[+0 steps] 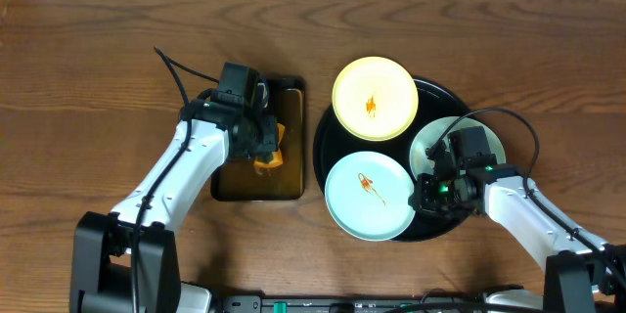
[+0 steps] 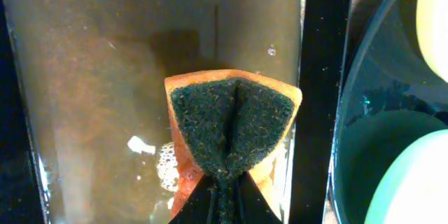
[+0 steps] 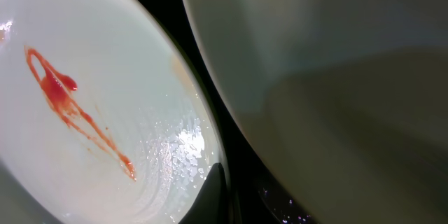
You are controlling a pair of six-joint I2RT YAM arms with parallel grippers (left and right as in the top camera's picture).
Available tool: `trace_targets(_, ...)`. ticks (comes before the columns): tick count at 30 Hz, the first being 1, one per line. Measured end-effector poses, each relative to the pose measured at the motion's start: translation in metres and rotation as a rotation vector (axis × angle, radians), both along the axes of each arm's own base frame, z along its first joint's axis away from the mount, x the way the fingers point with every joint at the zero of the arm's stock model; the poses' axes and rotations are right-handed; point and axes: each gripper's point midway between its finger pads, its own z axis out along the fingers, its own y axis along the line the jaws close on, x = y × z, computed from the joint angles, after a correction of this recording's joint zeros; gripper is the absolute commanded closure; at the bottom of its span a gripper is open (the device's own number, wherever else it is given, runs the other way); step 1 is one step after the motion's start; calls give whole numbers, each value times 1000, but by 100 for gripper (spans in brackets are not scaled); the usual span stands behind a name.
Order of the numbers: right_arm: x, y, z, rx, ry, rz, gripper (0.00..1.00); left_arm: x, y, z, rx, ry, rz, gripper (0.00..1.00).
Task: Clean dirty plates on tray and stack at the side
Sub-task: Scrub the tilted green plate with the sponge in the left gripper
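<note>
Where the overhead view looks down on the bench, the round tray [image 1: 320, 147] is seen right of centre, toward the robot's edge. Three plates are carried on it: the yellow plate [image 1: 375, 99] on the far side, a mint plate [image 1: 370, 195] on the near side, and a third plate [image 1: 423, 147] toward the right edge, largely covered by the right arm. Sauce is smeared at the centre of the two uncovered plates, so no cleaning is judged done. The right hand [image 1: 427, 194] is set low between the mint plate and the third plate, shut on the mint plate's rim. Left of the round tray, the rectangular tray [image 1: 289, 184] of brownish liquid is overhung by the left hand [image 1: 256, 142], by which an orange sponge [image 1: 269, 156] is gripped. In the left wrist view the sponge is folded and pinched between the fingers with its dark green scouring face outward, over the foamy liquid, presumably so that it is wetted before wiping. The rectangular tray's black wall stands between it and the plates. In the right wrist view the mint plate's red streak and wet beads are shown at left and the third plate's pale side at upper right. Two dark fingertips are seen, with the mint plate's rim pinched between them, by the narrow gap, where the other rim could be knocked.
</note>
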Motion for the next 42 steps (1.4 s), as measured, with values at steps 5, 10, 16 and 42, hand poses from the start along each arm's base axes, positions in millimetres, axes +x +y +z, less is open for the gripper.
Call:
trace_targets(5, 0, 0, 0, 0, 0, 0, 99, -1, 0, 0, -3, 2, -1, 93)
trace_targets(10, 0, 0, 0, 0, 0, 0, 99, -1, 0, 0, -3, 3, -1, 93)
trace_targets(16, 0, 0, 0, 1, 0, 0, 99, -2, -16, 4, -76, 3, -34, 93)
trace_targets(42, 0, 0, 0, 1, 1, 0, 99, -92, -229, -10, -276, 65, -331, 93)
